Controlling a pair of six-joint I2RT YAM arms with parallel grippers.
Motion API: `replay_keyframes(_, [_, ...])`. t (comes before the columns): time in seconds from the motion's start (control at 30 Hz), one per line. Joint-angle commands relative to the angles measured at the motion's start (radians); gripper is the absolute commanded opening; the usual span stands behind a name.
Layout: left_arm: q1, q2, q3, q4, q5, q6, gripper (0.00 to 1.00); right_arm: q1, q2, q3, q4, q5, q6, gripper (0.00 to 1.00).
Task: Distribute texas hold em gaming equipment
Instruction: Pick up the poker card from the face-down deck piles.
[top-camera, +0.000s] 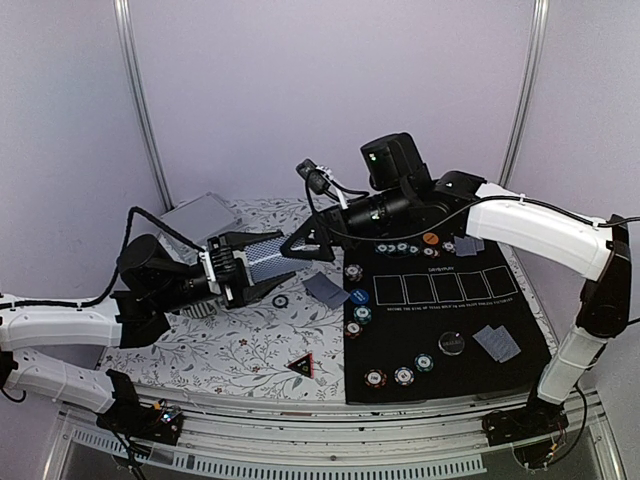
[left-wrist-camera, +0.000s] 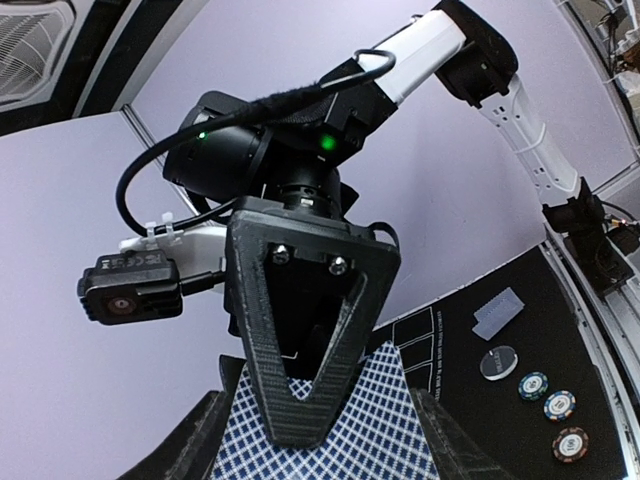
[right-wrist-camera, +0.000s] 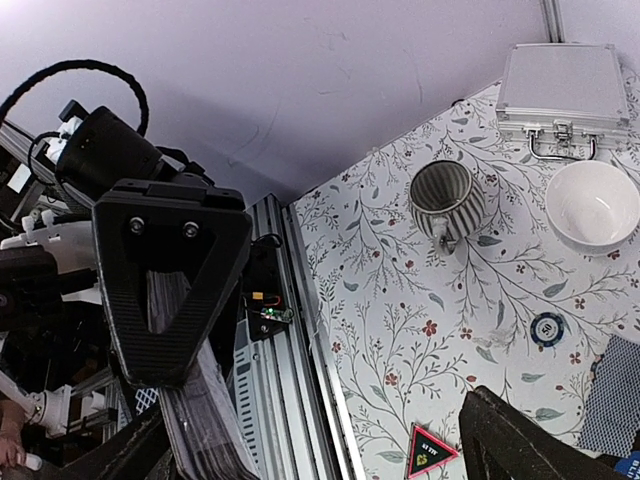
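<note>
**Held aloft at 9 o'clock**

Gripping the deck (top-camera: 258, 261) in clenched left fingers (top-camera: 275, 265), clear of the tabletop (top-camera: 240, 345), at 9 o'clock from the mat (top-camera: 410, 335). Facing it from 3 o'clock with right fingers (top-camera: 308, 248) released and spread wide, one laid over the deck's top card. Showing chips (top-camera: 403, 376) along the mat's 9, 12 and 6 o'clock edges, loose cards (top-camera: 497, 343) at 4 o'clock.

Your top camera sits high at 6 o'clock behind the arm bases (top-camera: 140, 415), looking down over the whole tabletop (top-camera: 240, 345). Your wrist cameras face each other close-up: left sees the right gripper (left-wrist-camera: 300, 432), right sees the left gripper (right-wrist-camera: 160, 375); both share the cards (left-wrist-camera: 385, 425).
</note>
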Motion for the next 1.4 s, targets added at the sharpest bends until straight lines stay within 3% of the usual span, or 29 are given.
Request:
replay_keyframes(0.0, [-0.014,0.003,-0.005,0.013,-0.006,0.013,0.57,0.009,0.005,0.037,-0.088,0.090,-0.046,0.94])
replay_keyframes(0.37, [-0.014,0.003,-0.007,0.016,-0.009,0.017,0.57,0.008,-0.049,0.063,-0.182,0.202,-0.109,0.94])
replay_keyframes(0.6, [-0.015,0.004,-0.007,0.016,-0.011,0.018,0.57,0.008,-0.054,0.089,-0.207,0.141,-0.128,0.90])
replay_keyframes(0.9, [-0.014,0.006,-0.007,0.016,-0.012,0.016,0.57,0.009,-0.063,0.106,-0.223,0.030,-0.143,0.60])
replay_keyframes(1.13, [-0.014,0.009,-0.005,0.015,-0.012,0.015,0.57,0.007,-0.079,0.114,-0.258,0.051,-0.148,0.22])
replay_keyframes(1.2, [-0.015,0.009,-0.005,0.015,-0.014,0.015,0.57,0.006,-0.082,0.114,-0.266,0.057,-0.148,0.16])
replay_keyframes(1.37, [-0.014,0.010,-0.005,0.015,-0.014,0.015,0.57,0.001,-0.093,0.120,-0.278,0.062,-0.147,0.16])
